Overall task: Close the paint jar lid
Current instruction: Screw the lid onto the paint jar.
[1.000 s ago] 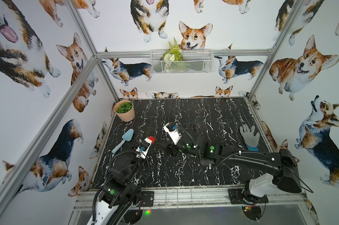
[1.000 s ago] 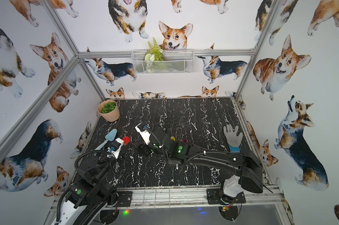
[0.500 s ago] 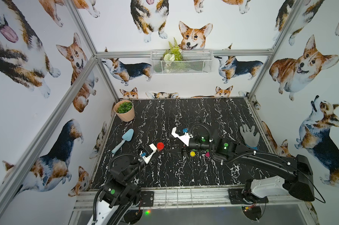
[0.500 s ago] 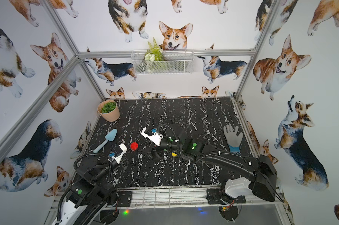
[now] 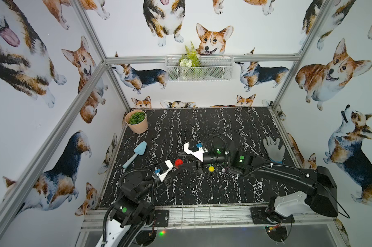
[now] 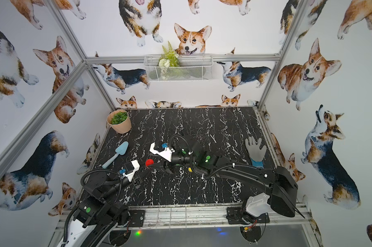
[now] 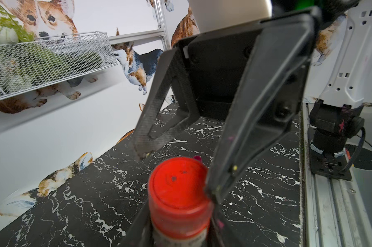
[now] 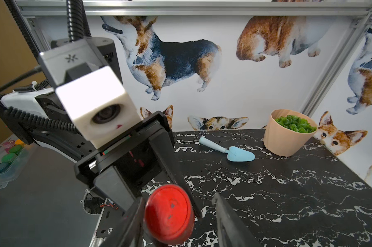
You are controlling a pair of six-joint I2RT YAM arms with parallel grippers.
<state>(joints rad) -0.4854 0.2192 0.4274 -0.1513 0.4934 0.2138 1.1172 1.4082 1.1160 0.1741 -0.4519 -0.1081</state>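
Paint jar (image 7: pixel 179 236) bottom off-frame

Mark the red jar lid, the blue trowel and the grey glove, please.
red jar lid (image 7: pixel 177 184): left wrist view, centre of its top face.
blue trowel (image 5: pixel 141 147): in a top view, on the blade.
grey glove (image 5: pixel 274 151): in a top view, on the palm.

We see two black arms. Our left arm (image 5: pixel 133 181) meets a white base link; our right arm (image 5: pixel 287 173) a white housing. Each wrist carries a white boxy camera (image 8: pixel 95 96) and ribbed black cable (image 8: pixel 75 19); green dots (image 5: pixel 124 209) mark joints. The right gripper (image 7: pixel 176 174) has hollow triangular black fingers (image 7: pixel 255 111).
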